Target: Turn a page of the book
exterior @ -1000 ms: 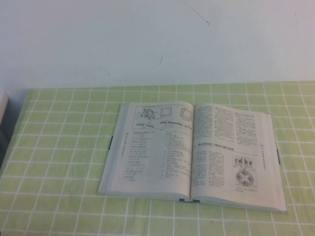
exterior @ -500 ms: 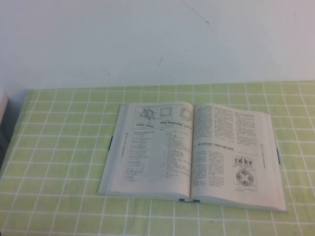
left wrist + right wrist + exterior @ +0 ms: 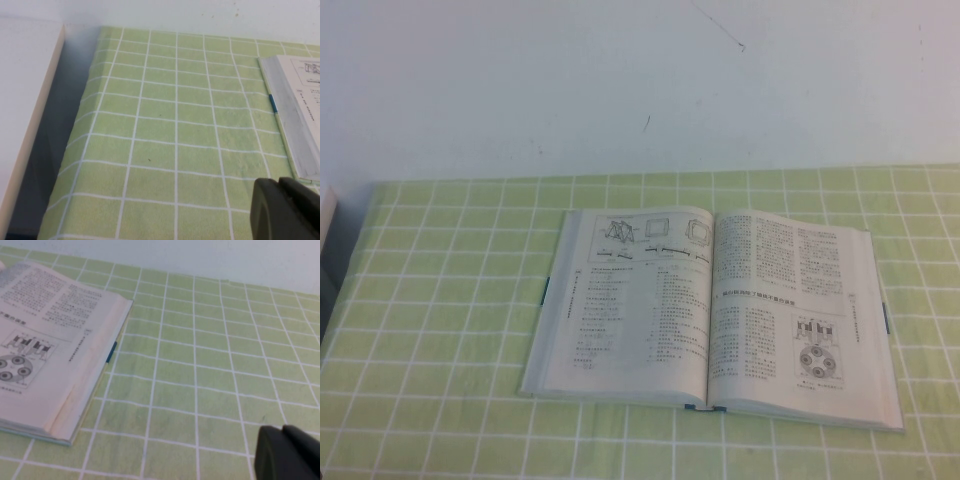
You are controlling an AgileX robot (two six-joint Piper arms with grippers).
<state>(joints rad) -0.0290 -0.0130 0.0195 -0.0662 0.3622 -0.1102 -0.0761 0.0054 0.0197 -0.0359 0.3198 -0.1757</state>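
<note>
Green cloth [image 3: 440, 300] with a white grid covers the table, and the book [image 3: 710, 310] lies open and flat on it, roughly in the middle of the high view, somewhat toward the robot's right. A pale wall [image 3: 620, 80] rises behind the table's far edge. The book's left-hand leaf, the page [image 3: 635, 300], carries line drawings along its top with columns of text beneath; it lies flat against the leaves below it. The right-hand leaf shows dense text and, low down, a diagram with four round shapes clustered under a small mechanical drawing. A thin teal-blue cover edge shows at the outer margins on both sides and at the near end of the spine. Neither arm appears in the high view. In the left wrist view, the left gripper [image 3: 287, 207] shows only as a dark rounded mass at the frame corner, over bare cloth just beside the book's left edge [image 3: 290, 115] and apart from it; its jaws are pressed together. A white panel [image 3: 25, 100] stands off the cloth's outer edge on that side. In the right wrist view, the right gripper [image 3: 287, 452] likewise shows as a dark mass at the frame corner, over cloth [image 3: 210, 355] well apart from the book's right edge [image 3: 50, 340]; its jaws are pressed together too. Nothing touches the book.
</note>
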